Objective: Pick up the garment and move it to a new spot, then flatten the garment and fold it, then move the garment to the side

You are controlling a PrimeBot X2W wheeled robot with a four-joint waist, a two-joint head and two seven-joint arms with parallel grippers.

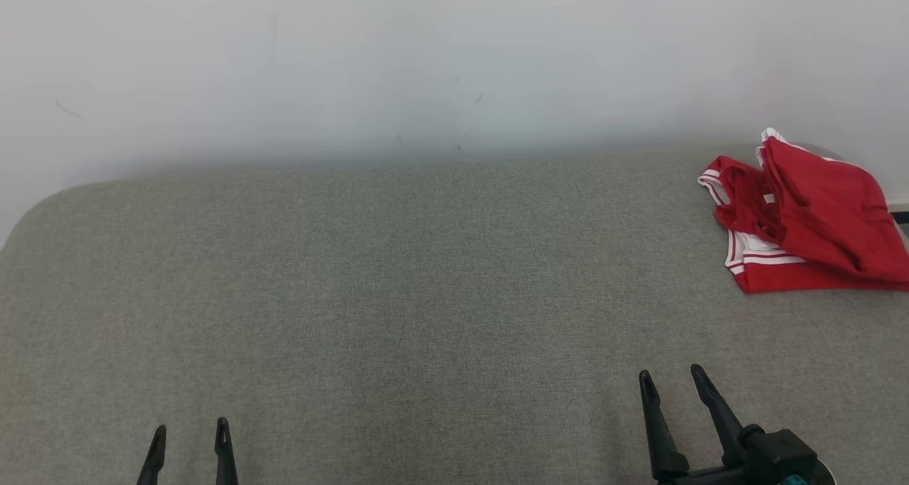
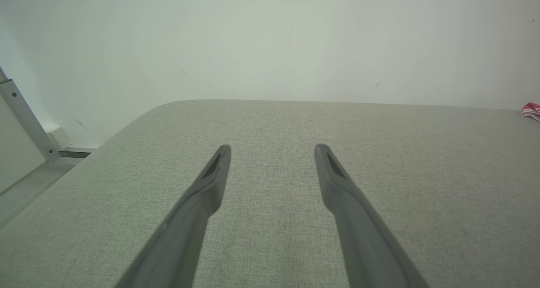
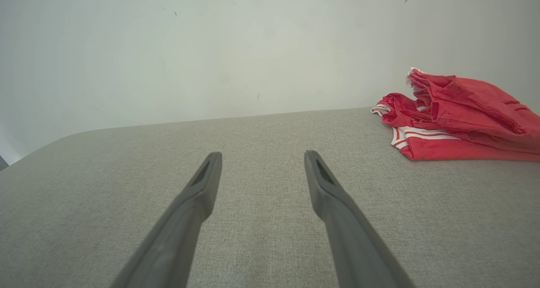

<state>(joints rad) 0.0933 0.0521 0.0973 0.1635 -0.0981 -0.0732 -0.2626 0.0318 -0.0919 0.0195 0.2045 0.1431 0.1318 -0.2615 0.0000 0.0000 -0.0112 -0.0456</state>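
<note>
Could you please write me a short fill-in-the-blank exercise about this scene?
1. The garment is ____ with white trim.
2. The left gripper and right gripper both stand ____, holding nothing.
3. The garment lies crumpled on the grey surface, nearer the ____ gripper.

Missing words: red; open; right.

Bare lab-like test room — grey fabric-covered table (image 1: 355,293) against plain white wall (image 1: 426,59)
</note>
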